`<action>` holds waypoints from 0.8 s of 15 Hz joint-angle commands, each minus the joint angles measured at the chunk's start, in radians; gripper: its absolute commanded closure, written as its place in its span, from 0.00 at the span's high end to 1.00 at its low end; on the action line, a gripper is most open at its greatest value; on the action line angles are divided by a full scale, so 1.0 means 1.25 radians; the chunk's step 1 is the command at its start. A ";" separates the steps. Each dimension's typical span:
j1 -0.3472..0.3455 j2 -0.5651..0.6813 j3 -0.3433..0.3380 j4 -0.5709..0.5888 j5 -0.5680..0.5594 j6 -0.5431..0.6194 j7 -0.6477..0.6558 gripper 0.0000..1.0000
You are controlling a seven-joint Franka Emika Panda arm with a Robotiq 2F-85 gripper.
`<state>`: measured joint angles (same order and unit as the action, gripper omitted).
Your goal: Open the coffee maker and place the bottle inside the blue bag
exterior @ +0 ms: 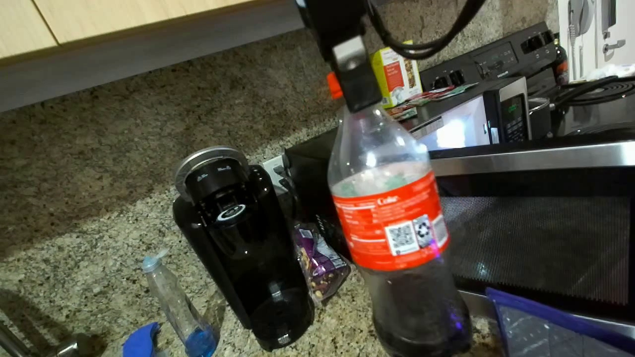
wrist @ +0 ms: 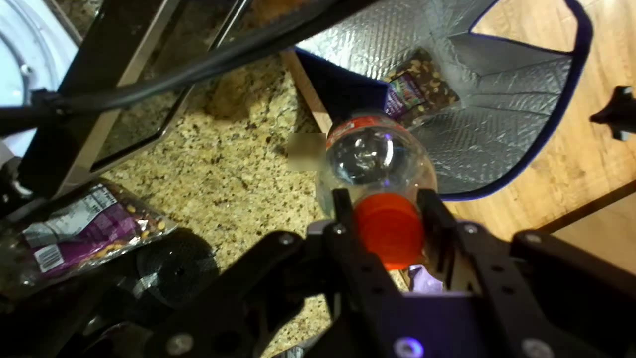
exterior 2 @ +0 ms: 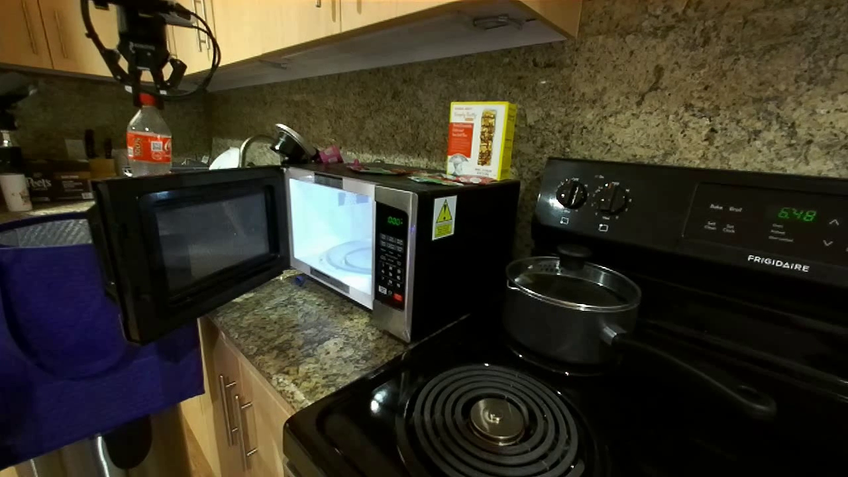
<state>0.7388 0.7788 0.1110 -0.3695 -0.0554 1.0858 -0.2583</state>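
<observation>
The gripper pinches the bottle by its capped neck. The bottle hangs upright in the air, outside the blue bag. In an exterior view, the microwave door hides the bottom of the bottle. Only the wrist view shows the pack of nuts which lies inside the bag. The coffee maker is visible from top to base in an exterior view, near a clear bottle.

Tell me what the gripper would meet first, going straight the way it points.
The gripper points down, holding the bottle, whose base leads. That line probably reaches the blue bag first; depth is unclear, so it might catch the counter edge instead.
</observation>
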 commanded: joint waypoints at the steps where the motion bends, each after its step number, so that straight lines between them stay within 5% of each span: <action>1: -0.025 -0.025 0.039 -0.034 0.075 -0.091 0.101 0.15; 6: -0.060 0.036 0.064 -0.001 0.161 -0.182 0.229 0.15; 12: -0.108 0.127 0.073 0.005 0.202 -0.156 0.279 0.15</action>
<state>0.6370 0.8913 0.1795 -0.3755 0.1586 0.8896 0.0262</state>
